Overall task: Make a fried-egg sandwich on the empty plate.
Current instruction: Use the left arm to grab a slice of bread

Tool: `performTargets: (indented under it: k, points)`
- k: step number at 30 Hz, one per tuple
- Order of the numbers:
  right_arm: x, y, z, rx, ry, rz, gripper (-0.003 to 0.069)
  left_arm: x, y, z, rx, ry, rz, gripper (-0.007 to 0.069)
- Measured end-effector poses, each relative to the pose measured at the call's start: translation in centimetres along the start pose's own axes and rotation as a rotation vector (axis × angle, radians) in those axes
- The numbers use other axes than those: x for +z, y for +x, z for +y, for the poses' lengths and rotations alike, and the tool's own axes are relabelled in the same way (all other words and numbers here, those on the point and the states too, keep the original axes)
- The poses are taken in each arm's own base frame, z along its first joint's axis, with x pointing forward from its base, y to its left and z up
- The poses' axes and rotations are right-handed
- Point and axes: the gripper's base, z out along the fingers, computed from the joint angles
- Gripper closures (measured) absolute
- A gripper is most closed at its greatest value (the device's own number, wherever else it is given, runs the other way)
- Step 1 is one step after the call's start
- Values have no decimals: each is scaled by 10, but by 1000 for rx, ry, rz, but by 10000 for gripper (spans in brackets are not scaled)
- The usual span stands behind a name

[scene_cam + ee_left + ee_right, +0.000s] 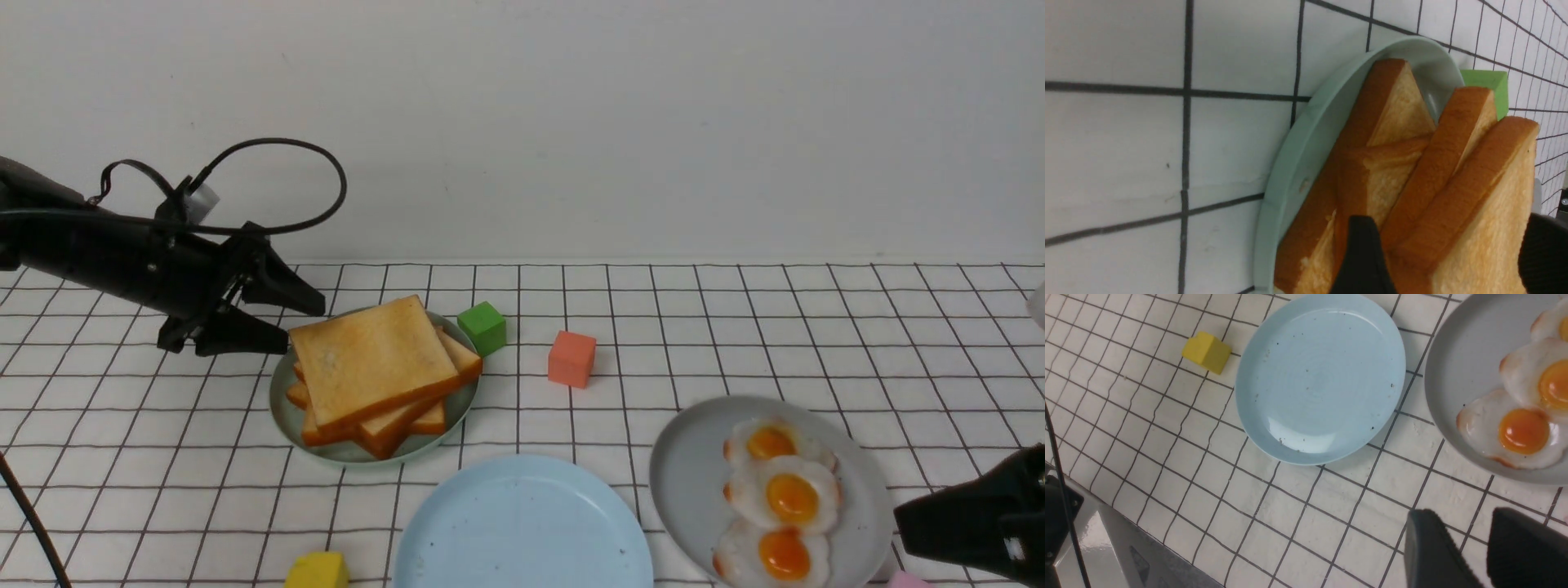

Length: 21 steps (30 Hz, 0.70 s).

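The light blue plate lies empty at the near edge of the table, to the right of the left gripper and nearer the robot, well apart from it. That gripper's jaws stand wide apart at the left edge of a pile of toast slices on a pale green plate, with the top slice's corner between the fingers. The right gripper hovers with a narrow gap between its jaws, holding nothing. Just to its left is the grey plate with three fried eggs, and the blue plate lies beyond that.
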Motion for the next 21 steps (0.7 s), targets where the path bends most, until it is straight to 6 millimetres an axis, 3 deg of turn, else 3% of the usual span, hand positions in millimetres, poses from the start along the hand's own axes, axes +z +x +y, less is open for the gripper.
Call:
performTargets:
  k: [6,13,15,19,21]
  points:
    - [0,0,0,-2,0,1,418,7,1,3,37,47,20,225]
    - [0,0,0,-3,0,1,418,7,1,3,140,56,16,531]
    - [0,0,0,-3,0,1,418,6,2,2,159,52,21,587]
    - [0,0,0,-3,0,1,418,-2,3,-7,208,59,19,596]
    - [0,0,0,-3,0,1,418,-18,3,-26,277,84,-6,596]
